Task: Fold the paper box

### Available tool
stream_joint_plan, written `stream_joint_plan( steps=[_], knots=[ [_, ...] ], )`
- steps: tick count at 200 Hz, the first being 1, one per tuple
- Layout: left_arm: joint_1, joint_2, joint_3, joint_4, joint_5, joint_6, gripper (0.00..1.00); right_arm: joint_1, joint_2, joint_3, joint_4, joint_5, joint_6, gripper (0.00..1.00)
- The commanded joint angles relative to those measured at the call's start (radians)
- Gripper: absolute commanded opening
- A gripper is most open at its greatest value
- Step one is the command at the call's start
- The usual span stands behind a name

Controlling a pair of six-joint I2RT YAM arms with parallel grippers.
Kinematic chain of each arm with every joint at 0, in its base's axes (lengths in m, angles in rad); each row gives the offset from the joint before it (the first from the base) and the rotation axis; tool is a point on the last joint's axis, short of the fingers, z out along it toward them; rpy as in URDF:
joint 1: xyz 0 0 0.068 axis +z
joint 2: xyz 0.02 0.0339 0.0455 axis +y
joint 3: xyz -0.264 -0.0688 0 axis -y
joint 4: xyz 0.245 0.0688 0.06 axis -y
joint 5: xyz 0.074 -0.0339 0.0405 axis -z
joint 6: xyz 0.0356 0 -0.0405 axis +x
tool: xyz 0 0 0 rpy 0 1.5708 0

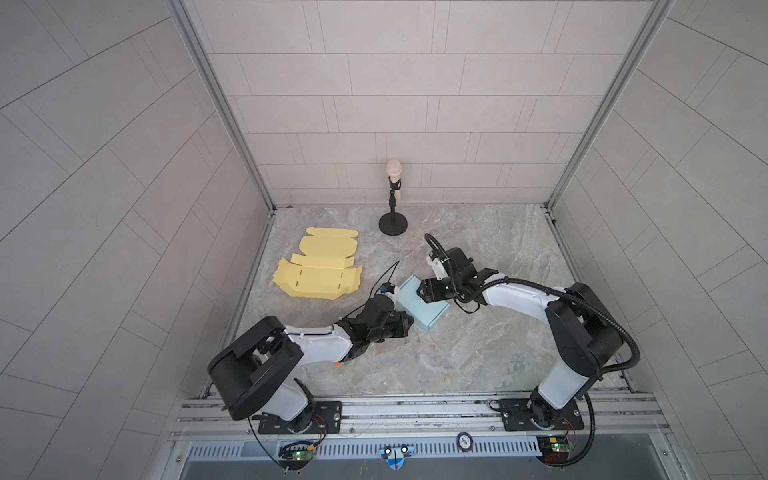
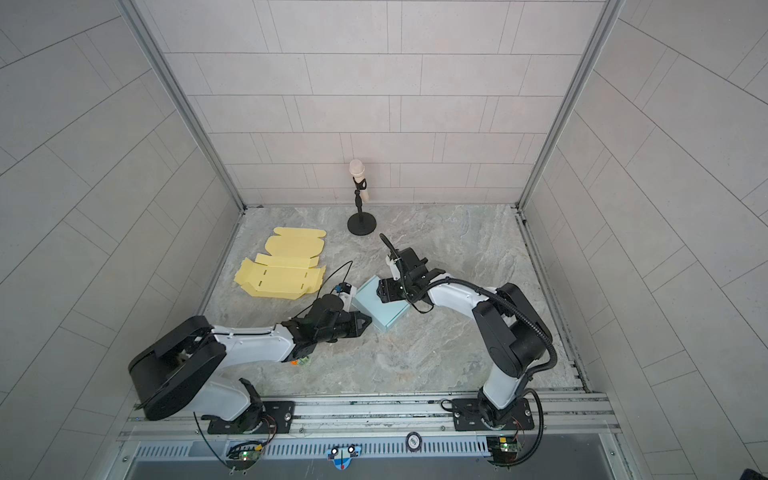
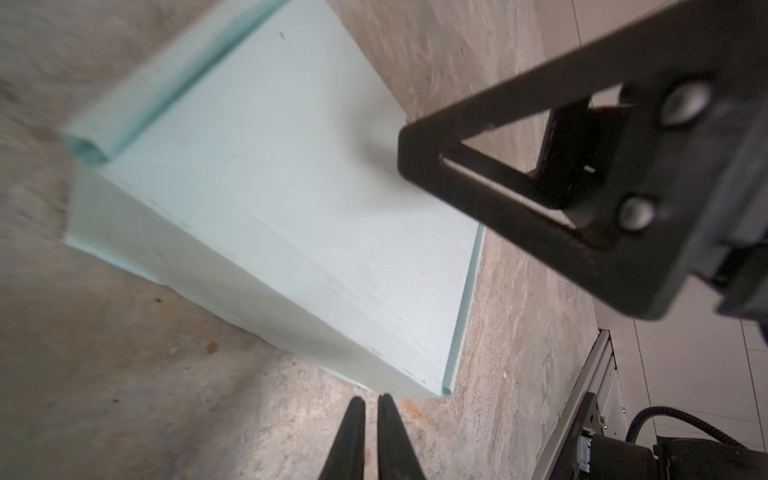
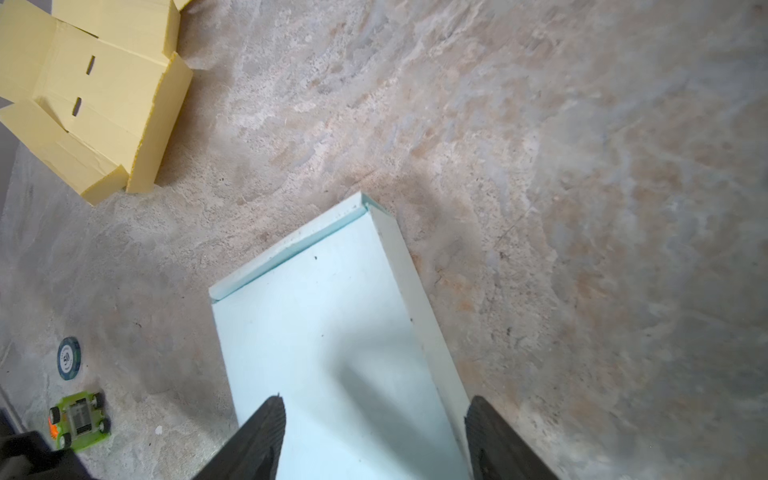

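Observation:
A light blue paper box lies closed on the marble table, its lid down, also seen in the left wrist view and the right wrist view. My left gripper is shut and empty, its tips low and just off the box's near corner. My right gripper hangs open over the box's far end. One of its fingers is over the lid and the other is past the side wall. A flat, unfolded yellow paper box lies at the back left.
A microphone on a black stand stands at the back middle. A small green toy car and a blue chip lie on the table by the left arm. Walls close in the table on three sides.

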State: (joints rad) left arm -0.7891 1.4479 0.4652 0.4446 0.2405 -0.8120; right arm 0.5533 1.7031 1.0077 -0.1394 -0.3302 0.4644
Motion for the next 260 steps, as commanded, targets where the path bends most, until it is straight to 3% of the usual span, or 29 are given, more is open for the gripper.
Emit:
stream_joint_plan(
  steps=[1,65,163,260],
  knots=[
    [0.052,-0.063,-0.022,-0.07,-0.01,0.061,0.12,-0.007,0.028,0.028,-0.041,-0.002,-0.018,0.71],
    [0.233,-0.029,0.006,-0.072,0.013,0.113,0.0,-0.007,0.065,0.081,-0.036,-0.021,-0.016,0.71],
    [0.276,0.221,0.099,0.065,0.034,0.093,0.0,-0.007,0.165,0.126,-0.023,-0.101,-0.039,0.71],
    [0.28,0.266,0.146,0.07,0.035,0.099,0.0,0.015,0.267,0.187,-0.057,-0.23,-0.114,0.67]
  ],
)
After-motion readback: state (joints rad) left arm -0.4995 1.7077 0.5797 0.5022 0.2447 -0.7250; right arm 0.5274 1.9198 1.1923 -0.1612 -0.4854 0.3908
